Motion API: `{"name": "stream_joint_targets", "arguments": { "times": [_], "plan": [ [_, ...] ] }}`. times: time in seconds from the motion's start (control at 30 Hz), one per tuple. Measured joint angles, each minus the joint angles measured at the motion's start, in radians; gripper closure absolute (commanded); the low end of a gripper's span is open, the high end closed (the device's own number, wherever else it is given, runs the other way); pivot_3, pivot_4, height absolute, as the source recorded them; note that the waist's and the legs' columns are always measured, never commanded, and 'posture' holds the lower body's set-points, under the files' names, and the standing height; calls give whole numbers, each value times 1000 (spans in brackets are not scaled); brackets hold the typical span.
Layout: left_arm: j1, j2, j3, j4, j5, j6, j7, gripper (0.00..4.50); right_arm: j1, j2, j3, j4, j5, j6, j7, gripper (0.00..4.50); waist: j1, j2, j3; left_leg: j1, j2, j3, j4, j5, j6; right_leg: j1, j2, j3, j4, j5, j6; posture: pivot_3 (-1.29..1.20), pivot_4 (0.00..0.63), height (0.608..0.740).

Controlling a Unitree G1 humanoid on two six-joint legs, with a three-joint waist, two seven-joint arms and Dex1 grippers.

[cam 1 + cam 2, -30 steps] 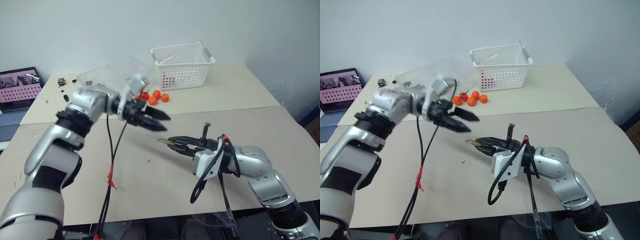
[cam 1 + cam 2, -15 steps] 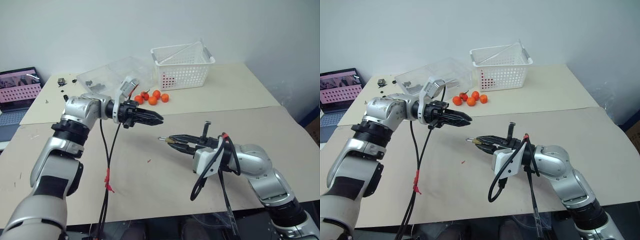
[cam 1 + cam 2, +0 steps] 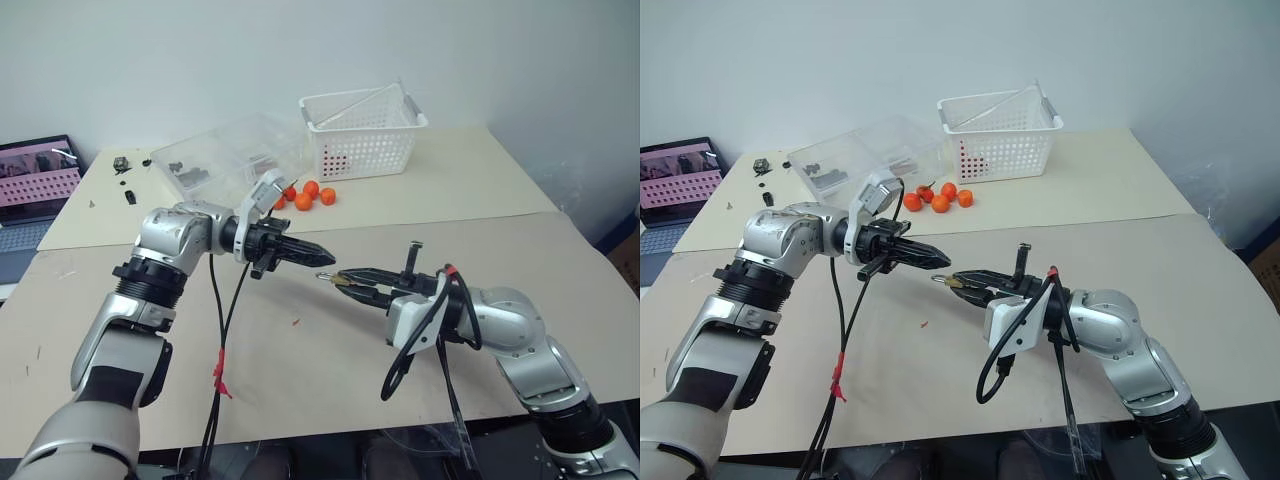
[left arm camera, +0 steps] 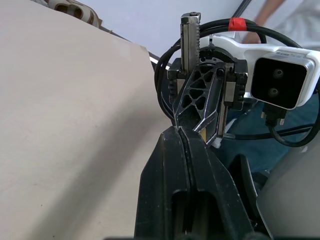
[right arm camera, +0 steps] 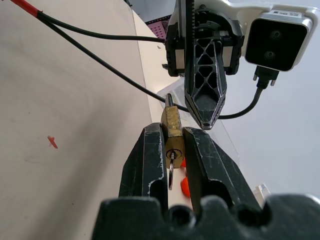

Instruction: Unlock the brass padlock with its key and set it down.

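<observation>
The brass padlock (image 5: pixel 172 129) is pinched between the two black fingers of my right gripper (image 5: pixel 172 132), held level above the beige table (image 3: pixel 300 370). Its silvery shackle (image 5: pixel 168 98) points away from the wrist. The key (image 5: pixel 171 161) sits in the keyhole on the near end, with its ring hanging down. In the head views the padlock (image 3: pixel 338 281) shows at the right gripper's (image 3: pixel 346 281) tips. My left gripper (image 3: pixel 322 255) is shut with nothing between its fingers. Its tips point right and stop just short of the padlock, slightly above it.
Several small orange fruits (image 3: pixel 306 195) lie behind the left gripper. A white basket (image 3: pixel 362 130) and a clear plastic box (image 3: pixel 225 155) stand further back, and a laptop (image 3: pixel 35 190) at the far left. Black cables (image 3: pixel 222 330) hang from the left arm.
My left gripper has gone from open to shut. It has also come down and right, from near the fruits to the right gripper's tips. The right gripper and padlock have stayed still.
</observation>
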Motion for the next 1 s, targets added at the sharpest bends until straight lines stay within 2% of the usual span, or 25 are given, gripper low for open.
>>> {"name": "stream_joint_targets", "arguments": {
  "times": [0.53,1.0],
  "plan": [
    [79,27,1,-93,6,77,-22,4467,-16,-17,-25,18,7,-10,1,4345,2,-3,2,-2,0,1,7,-4,-4,-1,0,3,4,0,-1,0,150,740],
    [79,-1,9,-62,29,69,5,4467,-34,-9,-25,-7,9,21,1,4345,2,-3,2,-1,0,1,8,-4,-4,-1,0,4,4,0,-1,0,150,740]
  ]
}}
